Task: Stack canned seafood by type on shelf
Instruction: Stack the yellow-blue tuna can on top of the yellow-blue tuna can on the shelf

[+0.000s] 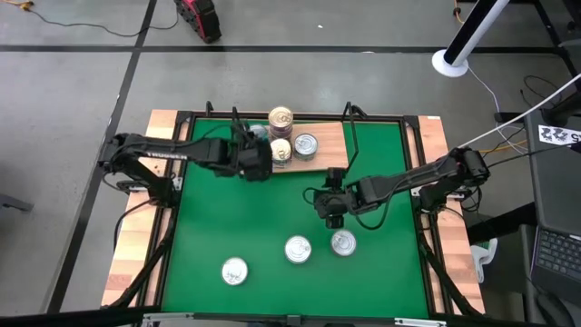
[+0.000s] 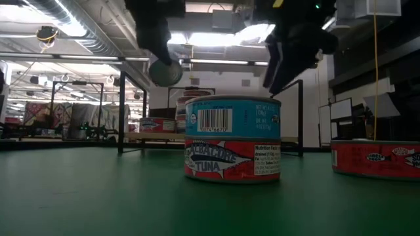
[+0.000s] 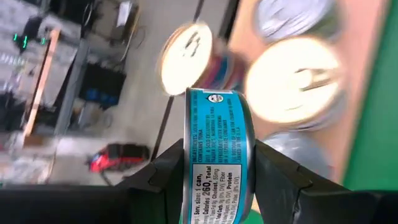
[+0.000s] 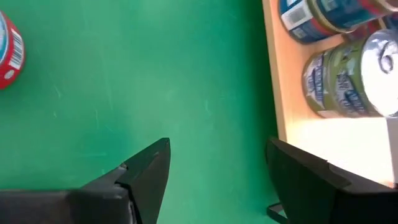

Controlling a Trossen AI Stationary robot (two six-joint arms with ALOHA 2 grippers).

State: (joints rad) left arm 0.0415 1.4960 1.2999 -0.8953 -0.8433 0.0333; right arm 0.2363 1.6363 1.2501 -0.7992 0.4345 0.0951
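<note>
The shelf is a light-brown board at the far middle of the green mat. On it stand a stack of tins, a pale gold-lidded tin and a silver-lidded one. My left gripper is at the shelf's left end, shut on a teal-labelled tin. My right gripper is open and empty over the mat just near of the shelf; its wrist view shows only mat between the fingers. Three tins stand on the near mat. The middle one is a teal tin on a red tuna tin. My left gripper pinches the teal tin by its two flat faces, lid and bottom, between its two fingers. The fingers come from the table's left. The tin stands on edge, its label band toward the wrist camera, lifted clear beside the shelf's tins.
Thin black wire posts rise at the shelf's corners. Pale wooden planks run along the table's left and right sides. A red tin stands on the mat off to the side of my right gripper. Open green mat lies between shelf and near tins.
</note>
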